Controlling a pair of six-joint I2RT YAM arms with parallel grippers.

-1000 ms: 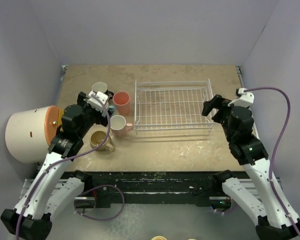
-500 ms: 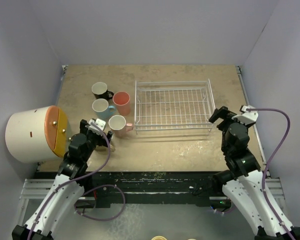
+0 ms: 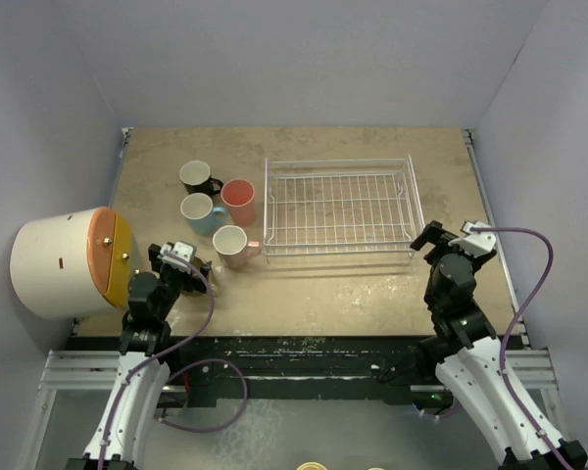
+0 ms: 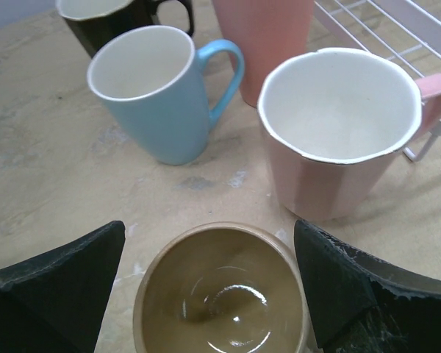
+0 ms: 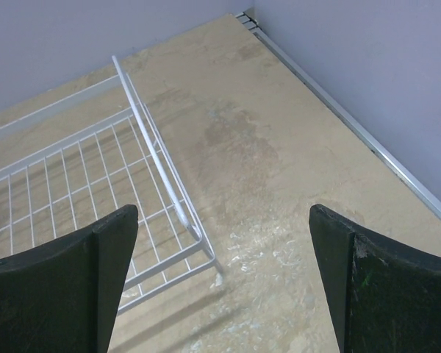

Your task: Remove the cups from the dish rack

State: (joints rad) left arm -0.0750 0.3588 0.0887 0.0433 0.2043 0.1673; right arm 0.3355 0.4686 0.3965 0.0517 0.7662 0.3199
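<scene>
1. On the table point(image 3: 353, 294) sits the wire dish rack point(image 3: 340, 208).
2. Right gripper point(image 5: 224, 283) hovers open-jawed by its near right corner.
3. Left gripper point(image 4: 209, 283) hangs open-jawed over the tan mug point(image 4: 222, 294).
4. Black mug point(image 3: 196, 177), blue mug point(image 3: 198, 210), coral tumbler point(image 3: 239, 199), pink mug point(image 3: 231, 243) stand left of the rack.

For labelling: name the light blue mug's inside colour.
Light blue mug: off-white inside, clearest in left wrist view.
</scene>
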